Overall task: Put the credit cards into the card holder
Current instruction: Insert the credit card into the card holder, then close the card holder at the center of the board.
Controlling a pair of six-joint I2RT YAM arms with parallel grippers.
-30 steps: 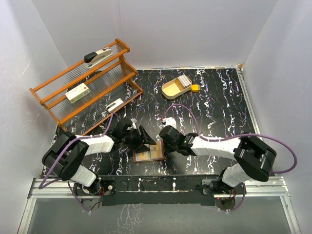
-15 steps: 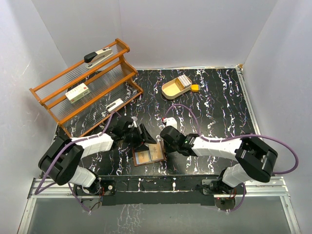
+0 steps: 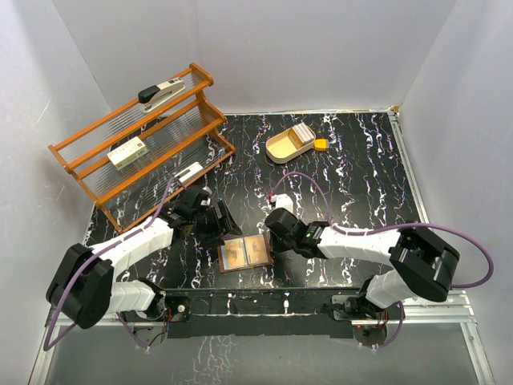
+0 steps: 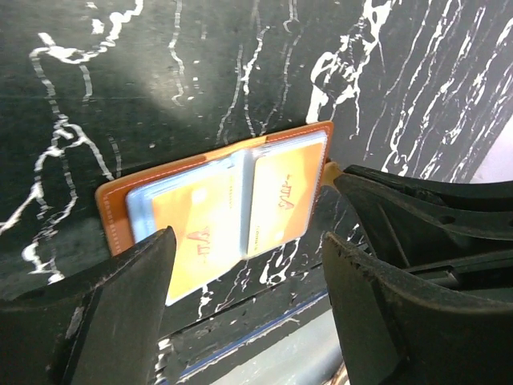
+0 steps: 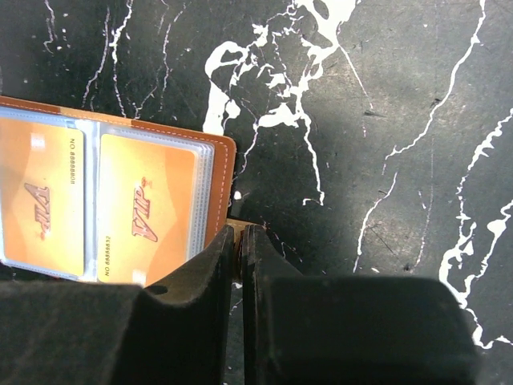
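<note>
Card holder (image 3: 245, 253) lies open flat on the surface (image 3: 361, 184), front centre, between the arms. Two orange credit cards (image 5: 144, 212) sit in its clear sleeves. Left claw (image 3: 218, 220) is spread, hovering just left of it. Right claw (image 5: 240, 233) is pressed together at the holder's snap tab (image 5: 240, 224); can't tell if it grips.

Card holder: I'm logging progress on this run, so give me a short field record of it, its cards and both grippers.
card holder: lying open on the table, inside up
credit cards: two orange ones sit inside, side by side
left gripper: open, empty, aimed at the holder
right gripper: shut on the snap tab at the holder's edge
</note>
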